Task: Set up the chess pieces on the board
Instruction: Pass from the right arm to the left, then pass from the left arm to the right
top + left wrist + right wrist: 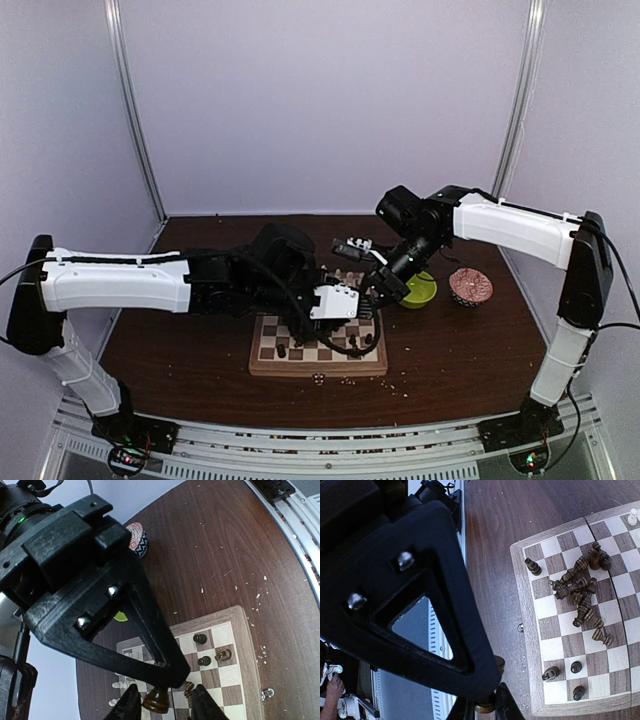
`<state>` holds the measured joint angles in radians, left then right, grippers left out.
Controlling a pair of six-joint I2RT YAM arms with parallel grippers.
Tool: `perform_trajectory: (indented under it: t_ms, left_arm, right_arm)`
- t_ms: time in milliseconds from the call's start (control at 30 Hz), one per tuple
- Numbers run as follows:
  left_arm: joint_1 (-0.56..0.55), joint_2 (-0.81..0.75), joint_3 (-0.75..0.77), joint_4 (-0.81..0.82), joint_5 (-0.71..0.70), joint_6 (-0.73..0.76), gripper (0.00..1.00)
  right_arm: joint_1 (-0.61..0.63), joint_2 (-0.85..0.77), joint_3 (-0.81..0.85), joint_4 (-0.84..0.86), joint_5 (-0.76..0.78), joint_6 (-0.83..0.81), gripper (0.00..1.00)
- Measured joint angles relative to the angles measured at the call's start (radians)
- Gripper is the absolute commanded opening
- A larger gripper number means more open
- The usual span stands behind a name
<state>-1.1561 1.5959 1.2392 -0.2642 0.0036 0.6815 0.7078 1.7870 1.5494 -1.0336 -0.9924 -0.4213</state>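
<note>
- The left gripper (165, 706) has its fingers (129, 706) spread apart and clamps nothing.
- A dark piece (156, 700) stands between those fingers, closer to one than the other. Its wide base is toward the wrist and its narrow end toward the fingertips, so its long axis runs along the fingers.
- A second dark piece (189, 690) leans just inside the other finger; I cannot tell whether it touches it.
- The board (241, 630) lies under and beyond the left fingertips. Three upright dark pieces (204, 661) stand a few squares past the fingertips, with their tops facing the wrist camera.
- The white pieces (118, 685) are clustered just outside the fingers on the opposite side, on the board's far squares.
- The right gripper (484, 710) is clenched on a pinched piece (485, 708), which is dark brown. Too little of it shows to tell which way its long axis runs.
- The right fingertips sit just off the board's rim, over the table (490, 540).
- A heap of dark pieces (580, 590) lies well to the side of the right fingers. They are toppled on their sides with long axes flat on the squares, crossing at mixed angles.
- A lime-green bowl (418, 291) sits just beside the right fingers, and a red patterned bowl (470, 286) is farther out.
</note>
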Motion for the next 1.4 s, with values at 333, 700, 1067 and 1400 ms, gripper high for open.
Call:
perform_trajectory:
  t_ms: [333, 700, 1067, 1400]
  left_arm:
    - [-0.003, 0.027, 0.000, 0.008, -0.042, 0.016, 0.29]
    - [-0.003, 0.029, 0.000, 0.010, -0.061, 0.015, 0.18]
    - [0.009, 0.037, 0.000, 0.027, -0.067, -0.089, 0.11]
    - [0.183, 0.042, 0.014, 0.195, 0.237, -0.507, 0.13]
  right_arm:
    - [0.004, 0.002, 0.000, -0.012, -0.022, 0.000, 0.08]
    - [0.004, 0.002, -0.004, -0.001, -0.024, 0.035, 0.10]
    - [-0.035, -0.018, 0.002, -0.039, -0.021, -0.007, 0.39]
    - [-0.201, -0.302, -0.098, 0.079, -0.042, -0.053, 0.42]
